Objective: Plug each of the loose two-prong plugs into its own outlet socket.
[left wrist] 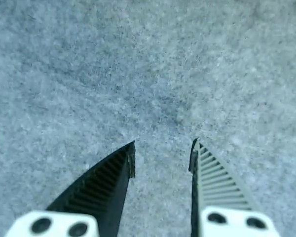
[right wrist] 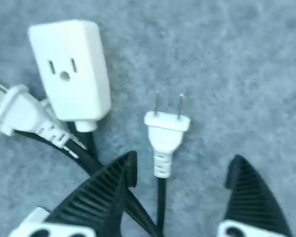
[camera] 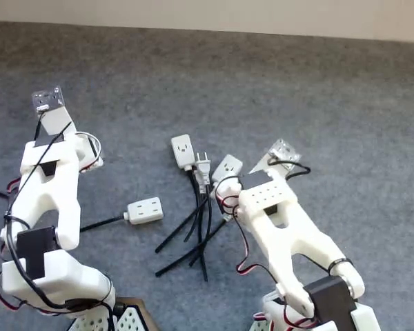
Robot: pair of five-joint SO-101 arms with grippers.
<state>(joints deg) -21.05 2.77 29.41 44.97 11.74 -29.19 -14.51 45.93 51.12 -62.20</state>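
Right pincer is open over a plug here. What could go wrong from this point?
1. The right pincer is open around the two-prong plug, but black cords cross right beside one finger. Closing might catch a cord too.
2. The white socket block lies loose on the carpet. Pushing the prongs in may just slide it, since the left pincer is over bare carpet and not bracing it.

The place looks like an indoor robotics test setup, perhaps a lab or an office room. Grey short-pile carpet covers the work surface. A pale wall strip runs along 12 o'clock. The white left arm, with exposed wiring, stands at 7 o'clock and the right arm at 5 o'clock.
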